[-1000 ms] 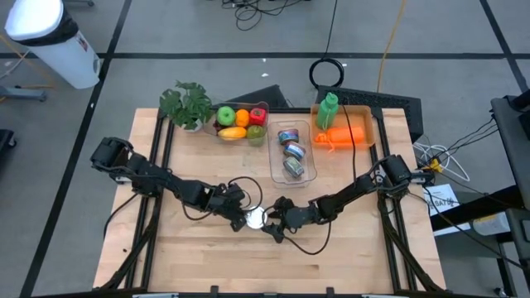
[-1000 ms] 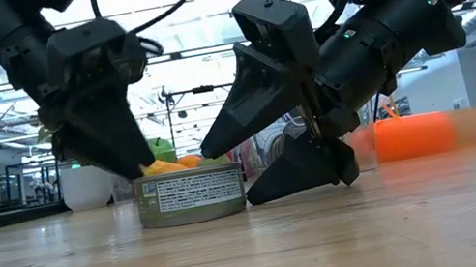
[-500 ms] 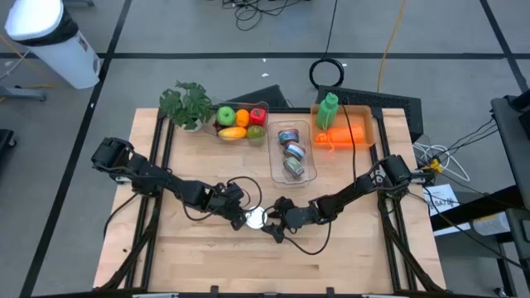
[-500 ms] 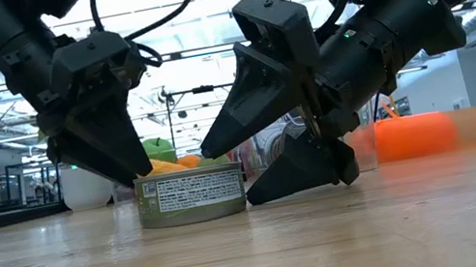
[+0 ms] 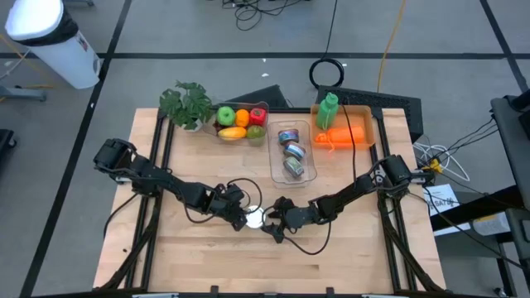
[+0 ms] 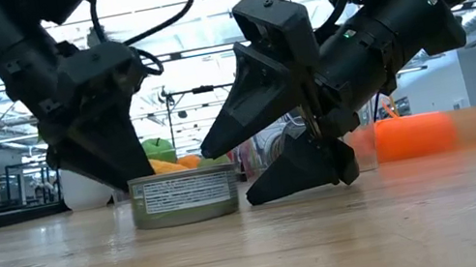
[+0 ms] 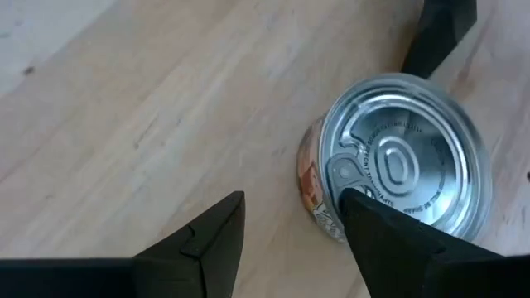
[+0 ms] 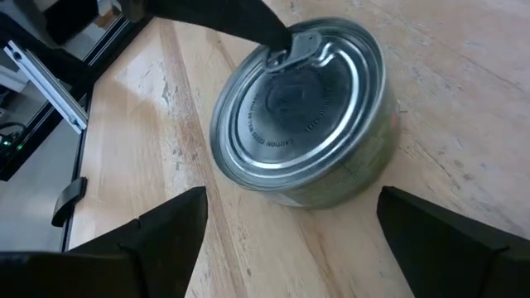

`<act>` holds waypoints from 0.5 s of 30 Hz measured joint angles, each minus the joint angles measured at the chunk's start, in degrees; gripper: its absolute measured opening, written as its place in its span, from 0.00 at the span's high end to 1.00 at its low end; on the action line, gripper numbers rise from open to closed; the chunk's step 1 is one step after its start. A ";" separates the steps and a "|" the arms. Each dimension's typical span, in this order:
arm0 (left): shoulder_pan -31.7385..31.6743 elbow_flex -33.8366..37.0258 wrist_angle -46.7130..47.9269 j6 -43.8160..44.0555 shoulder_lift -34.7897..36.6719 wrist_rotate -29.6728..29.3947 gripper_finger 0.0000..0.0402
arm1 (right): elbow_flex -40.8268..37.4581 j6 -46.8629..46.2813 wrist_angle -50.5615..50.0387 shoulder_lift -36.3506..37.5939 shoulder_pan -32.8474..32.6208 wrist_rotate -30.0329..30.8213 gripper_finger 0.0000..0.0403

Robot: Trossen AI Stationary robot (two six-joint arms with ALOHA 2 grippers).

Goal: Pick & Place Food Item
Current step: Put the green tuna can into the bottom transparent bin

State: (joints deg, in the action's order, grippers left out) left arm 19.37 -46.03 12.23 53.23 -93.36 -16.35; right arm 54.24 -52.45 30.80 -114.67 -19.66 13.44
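Steel can (image 6: 183, 197): 1, upright on your table (image 5: 348, 257), mid-front. Left gripper (image 6: 118, 179): fingers parted, 1 tip on the lid, nothing held. Right gripper (image 8: 290, 236): fingers wide open beside the can. Step: grasp pending. Next, you should straddle the can, then close.

The robot had two black arms (image 5: 157, 178) made of chunky joined pieces. Thin black cables (image 5: 236, 184) looped around them. The fingers (image 7: 207, 236) were dark, flat and pointy (like wedges).

can (image 6: 183, 197) nudged sideways, left pincer (image 6: 107, 171) shifted with it
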 joint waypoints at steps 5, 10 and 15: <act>-0.26 -0.05 4.10 2.72 0.00 -0.82 0.47 | -0.01 -0.30 0.12 0.02 0.00 0.04 0.16; -0.28 -0.16 4.63 3.74 -0.62 -1.13 0.47 | 0.00 -2.75 0.10 0.08 0.02 0.26 0.16; -0.28 -0.16 5.04 4.39 -1.62 -1.96 0.47 | 0.00 -5.24 0.60 0.11 0.02 1.50 0.16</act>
State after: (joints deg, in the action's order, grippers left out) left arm 19.09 -46.19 17.28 57.62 -94.98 -18.31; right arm 54.24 -57.69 31.40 -114.56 -19.64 14.95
